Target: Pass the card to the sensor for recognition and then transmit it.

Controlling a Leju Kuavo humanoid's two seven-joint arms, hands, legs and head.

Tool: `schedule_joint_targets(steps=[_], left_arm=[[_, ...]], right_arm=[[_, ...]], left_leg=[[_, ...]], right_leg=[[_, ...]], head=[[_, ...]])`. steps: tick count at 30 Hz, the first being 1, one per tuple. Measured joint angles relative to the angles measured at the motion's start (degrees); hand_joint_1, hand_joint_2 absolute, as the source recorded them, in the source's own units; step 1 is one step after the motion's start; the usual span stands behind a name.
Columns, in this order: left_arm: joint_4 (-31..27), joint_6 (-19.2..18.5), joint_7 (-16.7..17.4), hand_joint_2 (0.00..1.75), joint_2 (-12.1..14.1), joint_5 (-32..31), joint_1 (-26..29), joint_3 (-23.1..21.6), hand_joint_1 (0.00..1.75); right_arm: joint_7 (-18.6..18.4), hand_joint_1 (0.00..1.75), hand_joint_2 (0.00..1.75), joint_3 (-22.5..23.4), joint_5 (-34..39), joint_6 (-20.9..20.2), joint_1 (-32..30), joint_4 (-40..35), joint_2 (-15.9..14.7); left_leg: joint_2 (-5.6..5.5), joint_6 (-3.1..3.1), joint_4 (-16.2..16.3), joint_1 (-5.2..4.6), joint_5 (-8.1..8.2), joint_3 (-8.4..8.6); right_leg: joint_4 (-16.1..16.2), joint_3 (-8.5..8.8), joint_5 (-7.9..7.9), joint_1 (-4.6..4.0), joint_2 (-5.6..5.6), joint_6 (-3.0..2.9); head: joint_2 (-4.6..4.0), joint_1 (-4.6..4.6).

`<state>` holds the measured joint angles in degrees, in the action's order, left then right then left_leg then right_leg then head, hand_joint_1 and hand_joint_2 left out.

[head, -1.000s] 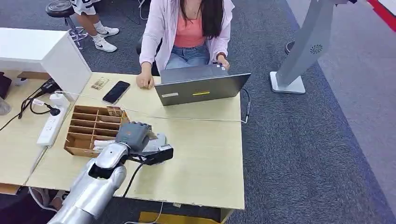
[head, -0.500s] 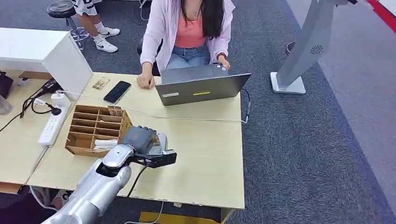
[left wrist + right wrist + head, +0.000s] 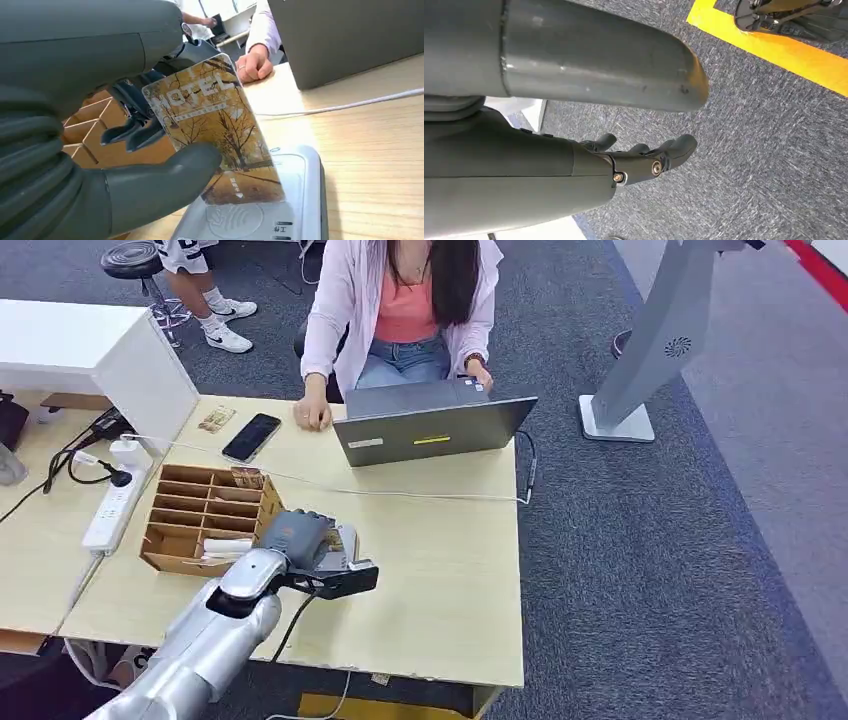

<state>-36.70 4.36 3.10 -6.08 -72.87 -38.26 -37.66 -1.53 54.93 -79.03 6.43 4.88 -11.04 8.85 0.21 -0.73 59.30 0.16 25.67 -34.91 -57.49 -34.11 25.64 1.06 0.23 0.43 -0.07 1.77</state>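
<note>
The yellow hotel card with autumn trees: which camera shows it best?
The left wrist view: the yellow hotel card faces the camera, pinched by the left robot hand above the white reader. From the head view the hand hides it.

Silver, glossy left arm (image 3: 205,640) ends in a grey ribbed left hand (image 3: 292,536) with a thick grey thumb; right hand (image 3: 644,155) has darker fingers with small brass-coloured screws
</note>
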Motion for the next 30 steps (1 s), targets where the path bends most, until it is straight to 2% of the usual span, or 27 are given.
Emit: schedule_joint_targets(steps=[1, 4, 6, 12, 18, 22, 27, 30], left_arm=[[0.0, 2.1, 0.8, 1.75, 0.0, -0.3, 0.2, 0.0, 1.75], [-2.2, 11.7, 3.9, 1.75, 0.4, -2.7, 1.4, 0.1, 1.75], [-7.0, 19.4, 4.9, 1.75, 1.5, -6.1, 2.6, 1.2, 1.75], [-16.5, 29.6, 1.8, 1.75, 4.3, -10.6, 3.6, 8.4, 1.75], [-18.7, 32.6, -0.5, 1.75, 6.5, -11.6, 1.7, 15.2, 1.75], [-18.7, 33.6, -1.4, 1.75, 7.4, -11.4, 0.4, 18.2, 1.75], [-18.3, 34.3, -1.3, 1.75, 7.9, -12.2, -0.5, 19.5, 1.75], [-15.7, 34.6, -1.3, 1.75, 8.5, -12.9, -2.6, 20.9, 1.75]], right_arm=[[0.0, 0.0, 0.0, 0.0, 0.0, 0.0, 0.0, 0.0, 0.0], [0.0, 0.0, 0.0, 0.0, -0.3, 0.0, -0.1, 0.0, 0.0], [0.1, 0.0, 0.0, 0.0, -0.9, 0.0, -0.1, 0.0, 0.0], [0.8, 0.0, 0.0, -0.2, -2.3, 0.0, -0.1, 0.0, 0.0], [1.0, 0.0, 0.0, -1.2, -3.1, 0.0, -0.1, 0.0, 0.0], [1.1, 0.0, 0.0, -1.6, -3.3, -0.2, 0.0, 0.0, 0.1], [1.1, 0.0, 0.0, -1.7, -3.8, -0.2, 0.0, 0.0, 0.2], [1.1, 0.0, 0.0, -1.8, -4.3, -0.2, 0.1, 0.0, 0.2]], left_leg=[[0.01, 0.0, 0.0, 0.0, 0.0, -0.01], [-0.03, 0.0, 0.0, 0.0, -0.03, -0.11], [-0.02, 0.0, 0.0, 0.01, -0.03, -0.14], [-0.03, 0.01, 0.0, 0.02, -0.03, -0.19], [-0.02, -0.01, 0.0, 0.02, -0.08, -0.19], [-0.02, 0.0, 0.0, 0.01, -0.08, -0.19], [-0.04, 0.0, 0.0, 0.01, -0.08, -0.22], [-0.03, 0.0, 0.0, 0.01, -0.08, -0.22]], right_leg=[[0.0, -0.02, -0.01, 0.0, 0.01, -0.01], [0.0, -0.07, -0.02, 0.0, -0.03, 0.0], [0.0, -0.12, -0.01, 0.0, -0.02, 0.0], [0.0, -0.17, 0.0, -0.02, -0.03, -0.01], [0.0, -0.17, -0.01, -0.02, -0.03, -0.01], [0.0, -0.17, -0.02, -0.01, -0.03, 0.0], [0.0, -0.17, -0.01, 0.0, -0.03, 0.0], [0.0, -0.19, -0.02, 0.0, -0.02, 0.0]], head=[[0.0, 0.0], [0.0, 0.0], [0.0, -0.02], [0.0, 0.0], [0.0, 0.0], [0.0, 0.0], [0.0, 0.0], [0.0, 0.0]])
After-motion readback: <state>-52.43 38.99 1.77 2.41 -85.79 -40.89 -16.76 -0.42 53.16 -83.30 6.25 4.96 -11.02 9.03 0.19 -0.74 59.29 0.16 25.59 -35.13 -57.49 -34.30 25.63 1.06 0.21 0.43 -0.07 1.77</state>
